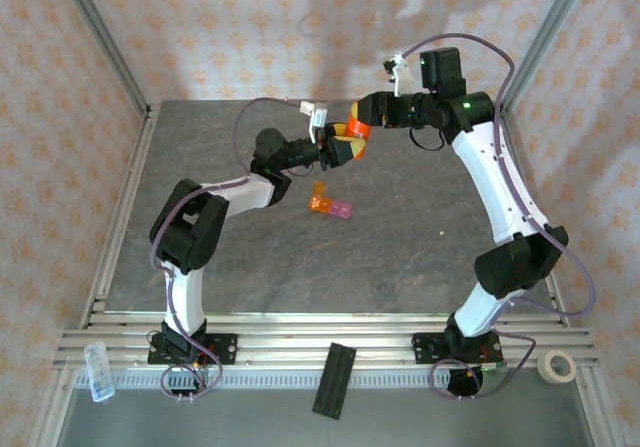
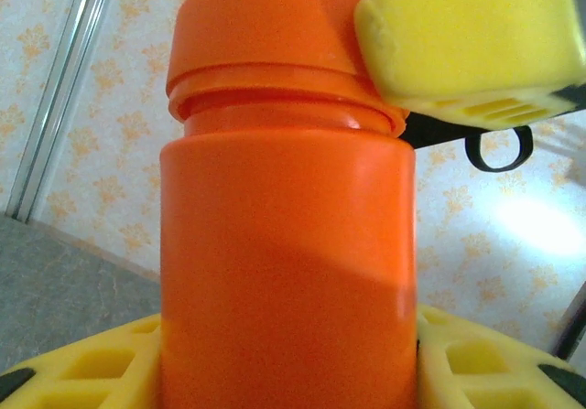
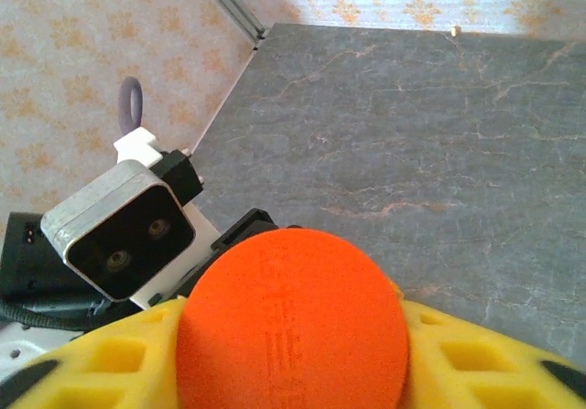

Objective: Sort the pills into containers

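An orange bottle (image 1: 353, 135) hangs in the air above the back of the table, with my left gripper (image 1: 338, 149) shut on its body (image 2: 288, 272). From the right, my right gripper (image 1: 364, 120) has its yellow fingers (image 3: 476, 359) pressed against both sides of the bottle's orange cap (image 3: 291, 327). The containers (image 1: 331, 207), a short orange and pink strip of cells, lie on the table just in front of the bottle. One pale speck (image 1: 440, 232), possibly a pill, lies on the table to the right. Other pills are too small to make out.
The dark stone table (image 1: 400, 257) is fenced by metal posts and patterned walls. On the near rail lie a black flat bar (image 1: 335, 379), a clear plastic box (image 1: 98, 369) and a tape roll (image 1: 557, 367).
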Robot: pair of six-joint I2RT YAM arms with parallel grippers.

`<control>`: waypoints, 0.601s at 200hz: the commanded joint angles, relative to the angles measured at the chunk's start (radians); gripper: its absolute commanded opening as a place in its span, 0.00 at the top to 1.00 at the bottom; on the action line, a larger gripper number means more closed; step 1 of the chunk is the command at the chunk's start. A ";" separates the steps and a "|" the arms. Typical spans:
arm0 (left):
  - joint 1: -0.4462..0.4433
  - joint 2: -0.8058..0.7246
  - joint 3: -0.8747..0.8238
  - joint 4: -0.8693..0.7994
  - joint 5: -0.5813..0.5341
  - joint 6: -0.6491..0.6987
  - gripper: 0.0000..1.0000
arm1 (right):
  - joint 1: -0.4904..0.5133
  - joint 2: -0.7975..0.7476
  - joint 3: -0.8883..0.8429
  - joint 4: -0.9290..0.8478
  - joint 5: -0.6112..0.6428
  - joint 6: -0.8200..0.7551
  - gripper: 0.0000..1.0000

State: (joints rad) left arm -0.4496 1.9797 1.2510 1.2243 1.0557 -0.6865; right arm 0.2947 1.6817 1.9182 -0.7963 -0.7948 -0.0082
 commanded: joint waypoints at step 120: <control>0.021 0.004 0.021 0.047 0.160 0.048 1.00 | -0.017 0.213 0.464 -0.525 -0.101 -0.355 0.91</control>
State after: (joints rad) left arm -0.4324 1.9823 1.2728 1.2243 1.1210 -0.6640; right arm 0.2775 1.9087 2.3592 -1.2289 -0.8654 -0.2611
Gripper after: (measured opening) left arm 0.502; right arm 0.349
